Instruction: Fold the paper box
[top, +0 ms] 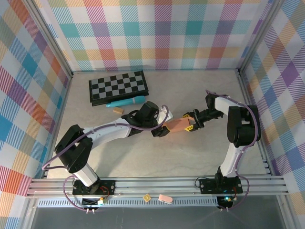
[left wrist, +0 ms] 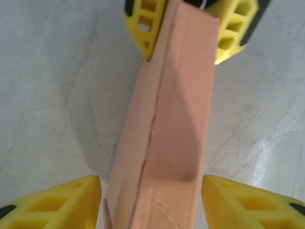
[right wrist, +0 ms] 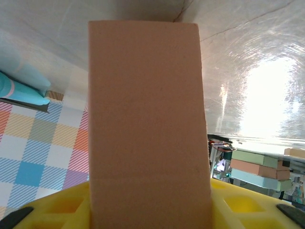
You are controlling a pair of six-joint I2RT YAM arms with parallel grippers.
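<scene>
Tabletop [top: 143, 162] below, paper box [top: 178, 125] between jaws

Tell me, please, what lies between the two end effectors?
The paper box: in the left wrist view it runs from the left end effector to the right end effector.

Lab cell: plaid walls [top: 157, 33], aluminium frame [top: 157, 182].

The left arm [top: 102, 133] and the right arm [top: 232, 160] are built of white tubular links joined by bulky black motor housings. Each stands on a black base plate [top: 93, 187], with a thin purple-grey cable [top: 56, 151] looping alongside. The left gripper [left wrist: 151, 186] and right gripper [left wrist: 182, 57] carry bright yellow plastic fingers [left wrist: 62, 200] with moulded rectangular cut-outs and black backing.
</scene>
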